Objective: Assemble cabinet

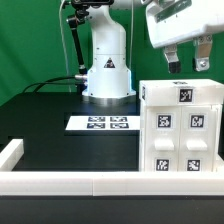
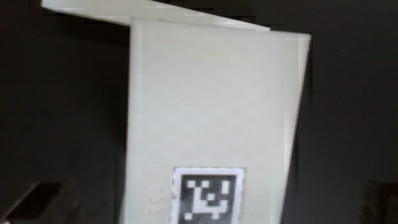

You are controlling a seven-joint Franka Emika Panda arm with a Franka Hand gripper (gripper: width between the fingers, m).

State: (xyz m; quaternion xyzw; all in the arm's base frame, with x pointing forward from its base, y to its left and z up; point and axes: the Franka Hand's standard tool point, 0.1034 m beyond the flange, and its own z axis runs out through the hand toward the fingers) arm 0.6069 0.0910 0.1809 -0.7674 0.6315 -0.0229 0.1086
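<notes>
The cabinet (image 1: 180, 128) is a large white box with several black-and-white tags, standing at the exterior view's right near the front rail. My gripper (image 1: 188, 64) hangs just above its top face, fingers apart and nothing between them. In the wrist view a white cabinet panel (image 2: 205, 100) with one tag (image 2: 210, 195) fills the middle. My gripper (image 2: 205, 214) is open and the dark fingertips (image 2: 29, 205) are barely visible at the frame's corners, well apart from the panel.
The marker board (image 1: 100, 123) lies flat on the black table before the arm's white base (image 1: 106, 72). A low white border rail (image 1: 60, 184) runs along the front and the exterior view's left. A green backdrop stands behind.
</notes>
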